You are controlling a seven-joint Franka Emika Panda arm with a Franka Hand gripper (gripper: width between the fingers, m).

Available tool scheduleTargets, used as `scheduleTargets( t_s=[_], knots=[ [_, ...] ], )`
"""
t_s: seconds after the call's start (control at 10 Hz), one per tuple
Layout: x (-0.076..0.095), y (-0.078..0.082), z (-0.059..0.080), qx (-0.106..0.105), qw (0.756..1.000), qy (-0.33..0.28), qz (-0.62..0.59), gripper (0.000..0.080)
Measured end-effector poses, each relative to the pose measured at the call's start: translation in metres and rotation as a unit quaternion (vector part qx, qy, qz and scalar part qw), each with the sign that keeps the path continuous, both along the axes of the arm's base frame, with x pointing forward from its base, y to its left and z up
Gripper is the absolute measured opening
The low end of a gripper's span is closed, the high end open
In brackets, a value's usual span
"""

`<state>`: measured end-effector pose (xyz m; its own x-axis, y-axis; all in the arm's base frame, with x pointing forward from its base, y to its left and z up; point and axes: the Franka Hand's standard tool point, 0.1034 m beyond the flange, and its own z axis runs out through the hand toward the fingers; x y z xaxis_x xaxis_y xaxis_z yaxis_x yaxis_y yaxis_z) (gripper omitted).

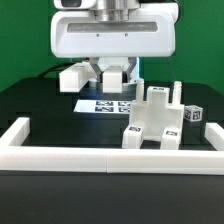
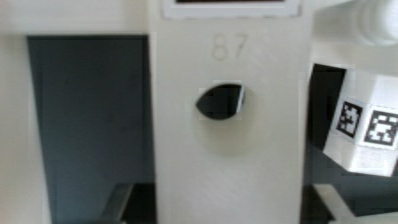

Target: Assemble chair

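The white panel (image 2: 222, 150) fills the wrist view, and raised figures near one end of it read as 87 (image 2: 228, 45), faint and the same white as the plastic. Below the figures a dark rounded hole (image 2: 217, 100) is sunk into its face. Beside the panel in that view a second white piece carries a black-and-white square tag (image 2: 374, 125), a block pattern with no letters; which part it belongs to cannot be told.

The gripper (image 1: 113, 78) is clenched on the panel and holds it level in the air above the black table (image 1: 40, 105). The marker board lies flat near the table's middle and shows several printed square tags, too small to read.

A part of the held panel shows in the air, toward the exterior view's left of the gripper. The half-built chair (image 1: 155, 122) stands near the front edge toward the exterior view's right, with a tagged cube (image 1: 193, 115) at its far side. A low white border rail (image 1: 110, 152) runs along the front edge and turns back at the front corner on the exterior view's left.
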<state>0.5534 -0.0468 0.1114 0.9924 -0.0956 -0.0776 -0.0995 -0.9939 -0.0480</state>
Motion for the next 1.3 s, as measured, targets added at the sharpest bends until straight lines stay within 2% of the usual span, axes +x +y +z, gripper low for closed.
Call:
scheduleTargets(
  t_s=[0.2,0.5,0.6,0.8,0.9,1.0,1.3],
  knots=[
    [-0.001,0.001,0.001,-0.003,0.997,0.004,-0.081,0.0289],
    [-0.008,0.017,0.009,0.0,0.996,0.004,-0.091,0.0289],
    [-0.007,0.027,0.01,0.0,0.995,0.004,-0.098,0.0289],
    [-0.006,0.062,0.008,-0.001,0.995,0.006,-0.097,0.029],
    [-0.006,0.071,0.005,-0.001,0.996,0.008,-0.091,0.029],
    [-0.006,0.066,0.006,-0.002,0.996,0.008,-0.092,0.029],
    [-0.007,0.066,0.005,-0.002,0.996,0.008,-0.092,0.029]
  ],
)
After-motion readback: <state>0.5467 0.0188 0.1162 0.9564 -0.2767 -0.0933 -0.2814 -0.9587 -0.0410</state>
